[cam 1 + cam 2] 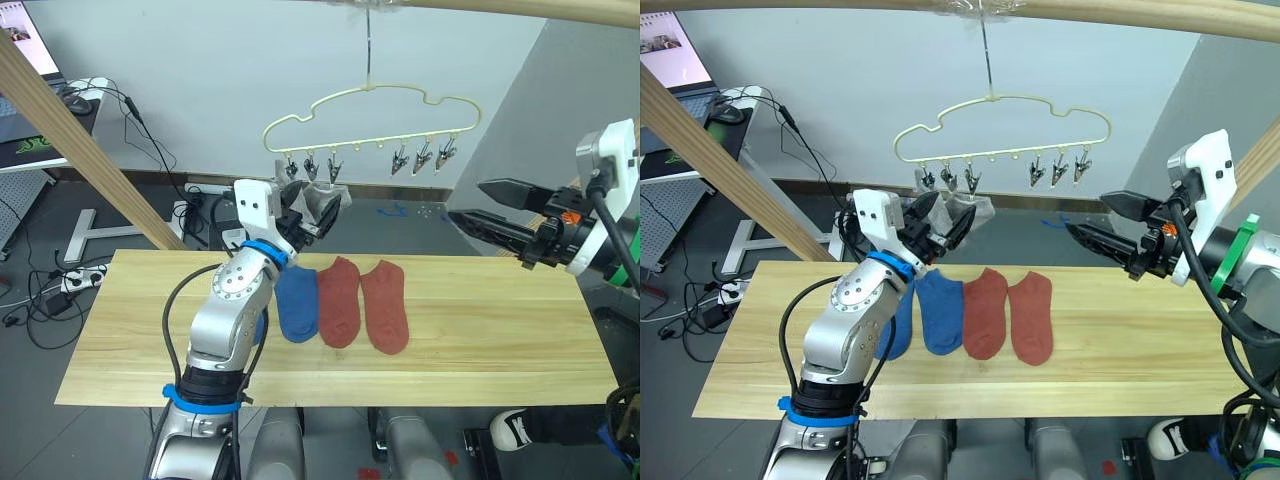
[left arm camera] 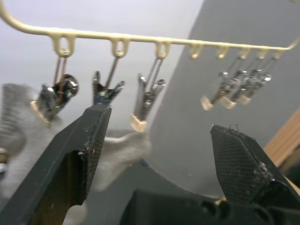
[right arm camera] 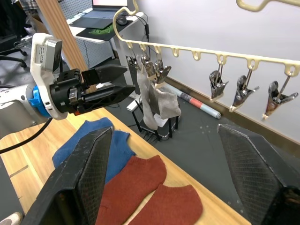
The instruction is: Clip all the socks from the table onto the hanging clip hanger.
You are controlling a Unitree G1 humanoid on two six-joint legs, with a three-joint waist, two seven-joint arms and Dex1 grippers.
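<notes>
While the clip hanger (image 1: 1002, 130) hangs by its hook from the round wooden pole (image 1: 1110, 12) above the far edge of the table (image 1: 1120, 370), I read two grey socks (image 3: 157, 101) as already clipped at its left end, dangling from the first clips. Four socks lie side by side on the table: two blue socks (image 1: 938, 312) and two rust-red socks (image 1: 1008, 315), one blue sock partly hidden behind my left arm. The three clips (image 3: 243, 89) at the hanger's right end hang empty.

The left gripper (image 1: 312, 212) is raised just beside the grey socks, fingers spread wide and holding nothing; its wrist view looks straight along them at the left clips. The right gripper (image 1: 1102, 228) hovers over the table's right end, well apart from the hanger and the socks, also wide open and empty.

By my judgement, four socks remain for what look like few free clips. The hanger swings freely on its hook, so any nudge from the left fingers (image 2: 91, 140) could set it rocking or tug a grey sock loose. If I pull the left arm down carelessly, it may also drag the blue sock beneath it across the table.
</notes>
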